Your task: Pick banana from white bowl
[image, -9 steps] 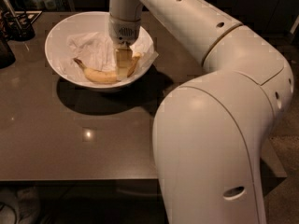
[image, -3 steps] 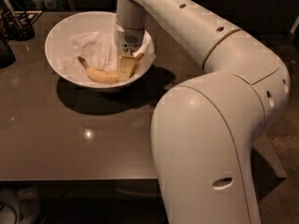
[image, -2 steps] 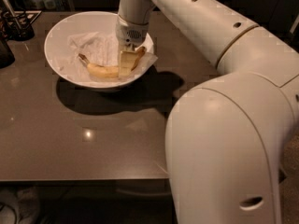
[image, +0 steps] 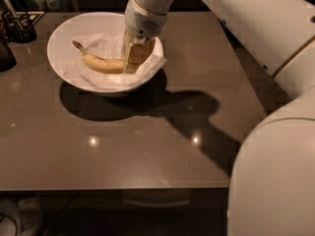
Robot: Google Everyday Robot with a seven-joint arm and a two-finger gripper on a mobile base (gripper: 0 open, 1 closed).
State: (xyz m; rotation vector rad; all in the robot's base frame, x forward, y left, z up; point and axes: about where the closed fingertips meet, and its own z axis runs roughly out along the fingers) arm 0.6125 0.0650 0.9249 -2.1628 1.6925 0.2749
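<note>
The banana is yellow with a dark stem pointing up-left. It lies inside the white bowl on crumpled white paper. The bowl stands at the back left of the dark table. My gripper reaches down into the right half of the bowl. Its pale fingers are closed over the banana's right end, which they hide. The white arm comes in from the upper right.
The bowl rests on a dark glossy table whose front edge runs along the bottom. A dark holder with utensils stands at the back left corner. The robot's large white body fills the right side.
The gripper has closed on the banana's right end. The banana now sits a little higher in the bowl with its stem raised. The arm fills less of the right side.
</note>
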